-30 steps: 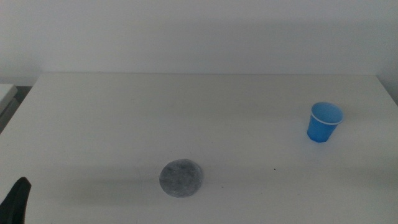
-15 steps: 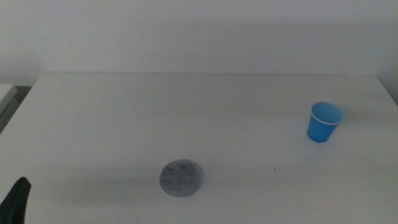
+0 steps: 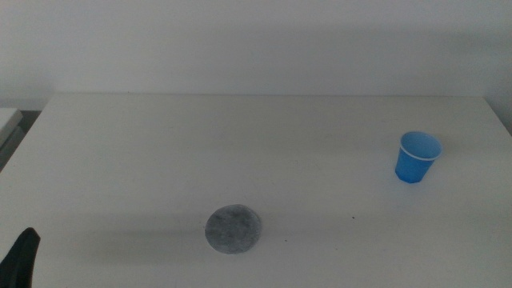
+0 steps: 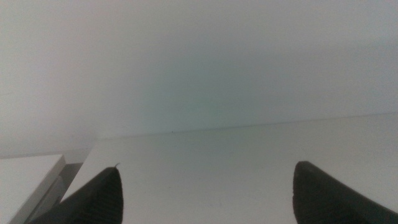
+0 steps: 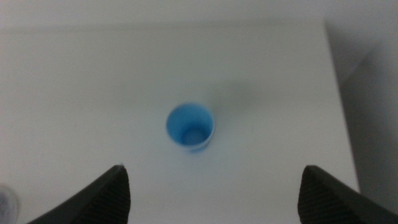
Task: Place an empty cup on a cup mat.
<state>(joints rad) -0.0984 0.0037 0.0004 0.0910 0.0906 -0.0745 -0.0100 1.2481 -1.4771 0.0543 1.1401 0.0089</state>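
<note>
Where the middle view looks down over the white worktop point(image 3: 160, 144), the blue cup point(image 3: 417, 157) stands upright near the right side, its pale rim facing up and its inside bare. The grey cup mat point(image 3: 233, 230) lies flat toward the near edge, somewhat left of centre and well apart from the cup, with nothing resting on it. Of the arms, only a dark tip of the left tool point(image 3: 22, 258) shows, at the bottom left corner of that picture, low beside the worktop's near left edge.

In the left wrist view, the left tool point(image 4: 205, 190) has its two dark jaws spread wide, nothing between them; beyond them lie the bare worktop point(image 4: 236, 155) and a pale wall.

In the right wrist view, the right tool point(image 5: 214, 190) hangs above the worktop point(image 5: 81, 93) with its jaws likewise parted wide and holding nothing. The cup point(image 5: 190, 127) is seen from above between and beyond the jaws, untouched, its blue interior showing nothing inside. The picture is soft, so finer detail on the cup cannot be made out.
</note>
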